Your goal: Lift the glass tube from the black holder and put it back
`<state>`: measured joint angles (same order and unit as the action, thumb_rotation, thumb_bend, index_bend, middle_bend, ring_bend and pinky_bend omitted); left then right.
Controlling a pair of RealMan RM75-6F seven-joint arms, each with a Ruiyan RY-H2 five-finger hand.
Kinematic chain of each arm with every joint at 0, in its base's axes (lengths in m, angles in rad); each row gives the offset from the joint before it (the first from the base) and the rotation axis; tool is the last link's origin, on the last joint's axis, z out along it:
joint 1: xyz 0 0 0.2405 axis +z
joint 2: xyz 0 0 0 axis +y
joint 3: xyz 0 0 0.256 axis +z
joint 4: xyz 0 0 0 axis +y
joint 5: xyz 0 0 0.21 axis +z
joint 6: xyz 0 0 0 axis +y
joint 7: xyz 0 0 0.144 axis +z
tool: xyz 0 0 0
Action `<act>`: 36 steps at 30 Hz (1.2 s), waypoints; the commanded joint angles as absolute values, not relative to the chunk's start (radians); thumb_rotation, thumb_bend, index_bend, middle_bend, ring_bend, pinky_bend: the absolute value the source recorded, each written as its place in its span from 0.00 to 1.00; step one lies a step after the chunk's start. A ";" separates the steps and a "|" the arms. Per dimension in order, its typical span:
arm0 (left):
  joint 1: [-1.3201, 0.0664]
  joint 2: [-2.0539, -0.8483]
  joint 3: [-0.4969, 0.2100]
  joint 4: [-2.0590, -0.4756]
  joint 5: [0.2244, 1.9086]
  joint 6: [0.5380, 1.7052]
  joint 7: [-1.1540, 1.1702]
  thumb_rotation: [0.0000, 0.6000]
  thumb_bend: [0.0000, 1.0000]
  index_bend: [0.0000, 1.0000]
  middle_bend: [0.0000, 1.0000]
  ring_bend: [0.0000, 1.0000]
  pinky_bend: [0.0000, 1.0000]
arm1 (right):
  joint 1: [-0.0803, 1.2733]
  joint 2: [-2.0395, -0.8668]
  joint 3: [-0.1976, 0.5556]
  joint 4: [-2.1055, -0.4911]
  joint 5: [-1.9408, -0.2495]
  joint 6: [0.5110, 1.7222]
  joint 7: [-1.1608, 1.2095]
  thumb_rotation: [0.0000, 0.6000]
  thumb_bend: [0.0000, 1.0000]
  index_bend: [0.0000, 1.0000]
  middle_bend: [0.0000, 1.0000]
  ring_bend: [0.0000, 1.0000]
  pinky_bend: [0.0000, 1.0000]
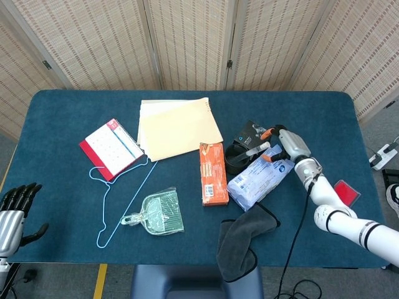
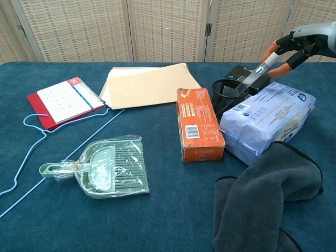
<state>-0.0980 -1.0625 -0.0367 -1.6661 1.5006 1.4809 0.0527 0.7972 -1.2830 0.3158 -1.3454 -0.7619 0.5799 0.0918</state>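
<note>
The glass tube (image 2: 256,72) leans to the right out of the round black holder (image 2: 227,92), its capped top end up; the head view shows the tube (image 1: 255,149) in the holder (image 1: 235,158) too. My right hand (image 2: 306,41) has come in from the right. Its orange-tipped fingers (image 2: 270,52) stand apart on either side of the tube's top end, and I cannot tell whether they touch it. From above, the right hand (image 1: 285,142) hangs over the blue-white pack. My left hand (image 1: 14,210) hovers empty, fingers spread, at the table's front left corner.
Around the holder lie a black box (image 2: 242,73), an orange box (image 2: 198,124), a blue-white pack (image 2: 268,118) and a grey cloth (image 2: 262,197). Further left are manila folders (image 1: 177,126), a red calendar (image 1: 112,147), a blue hanger (image 1: 118,198) and a wrapped green dustpan (image 1: 156,215). A red pad (image 1: 346,192) lies right.
</note>
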 commanded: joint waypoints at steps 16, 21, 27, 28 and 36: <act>-0.093 -1.065 -0.039 -1.655 1.488 1.480 0.044 1.00 0.28 0.13 0.12 0.09 0.11 | 0.825 -1.352 0.315 -1.272 -0.790 0.533 0.170 1.00 0.20 0.48 0.24 0.01 0.17; -0.092 -1.067 -0.039 -1.649 1.484 1.477 0.039 1.00 0.28 0.13 0.12 0.09 0.11 | 0.833 -1.358 0.312 -1.263 -0.786 0.537 0.170 1.00 0.20 0.49 0.25 0.02 0.17; -0.093 -1.071 -0.040 -1.642 1.481 1.474 0.034 1.00 0.28 0.13 0.12 0.09 0.11 | 0.840 -1.364 0.308 -1.256 -0.776 0.542 0.167 1.00 0.25 0.51 0.26 0.02 0.17; -0.093 -1.072 -0.040 -1.641 1.480 1.473 0.034 1.00 0.28 0.13 0.12 0.09 0.11 | 0.842 -1.365 0.306 -1.254 -0.773 0.546 0.165 1.00 0.27 0.52 0.26 0.02 0.17; -0.094 -1.076 -0.040 -1.635 1.477 1.468 0.031 1.00 0.28 0.13 0.12 0.09 0.11 | 0.845 -1.373 0.304 -1.251 -0.759 0.565 0.158 1.00 0.36 0.58 0.30 0.03 0.17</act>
